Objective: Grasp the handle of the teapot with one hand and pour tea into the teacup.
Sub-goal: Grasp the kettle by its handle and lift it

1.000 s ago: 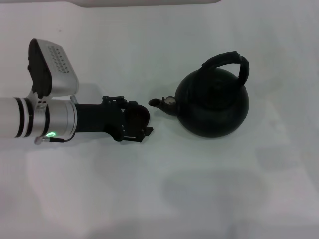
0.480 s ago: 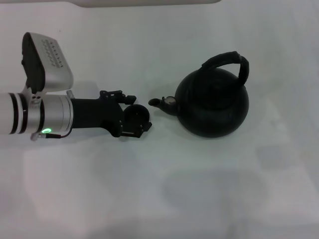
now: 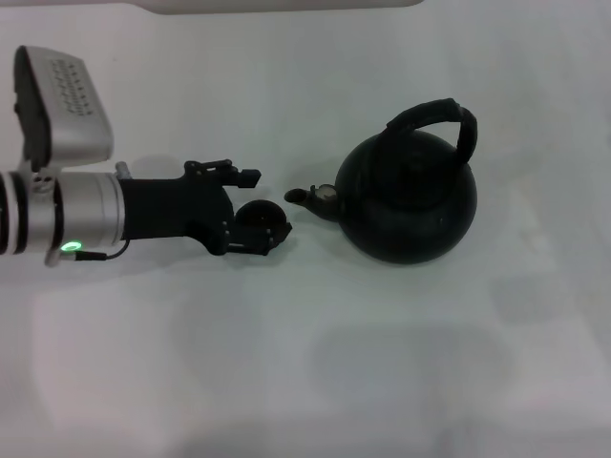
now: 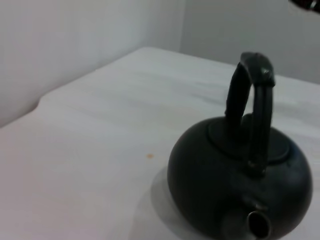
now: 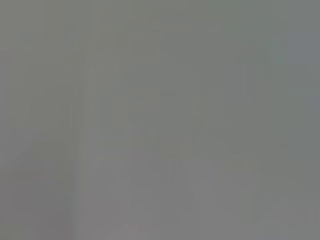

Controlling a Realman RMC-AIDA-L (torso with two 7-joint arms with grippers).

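Standing upright on the white counter, the large round black-green teapot looks heavy and rigid; its arched corded handle offers best grip. The left gripper lies beside the spout, near the small dark teacup; its fingers are apart.

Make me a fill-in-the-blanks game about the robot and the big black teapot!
1. The teapot's spout points toward the robot's ____ side.
2. The handle arches over the pot's ____.
3. The teacup sits between the fingers of the ____ gripper.
4. No gripper is touching the ____.

Missing words: left; top; left; teapot
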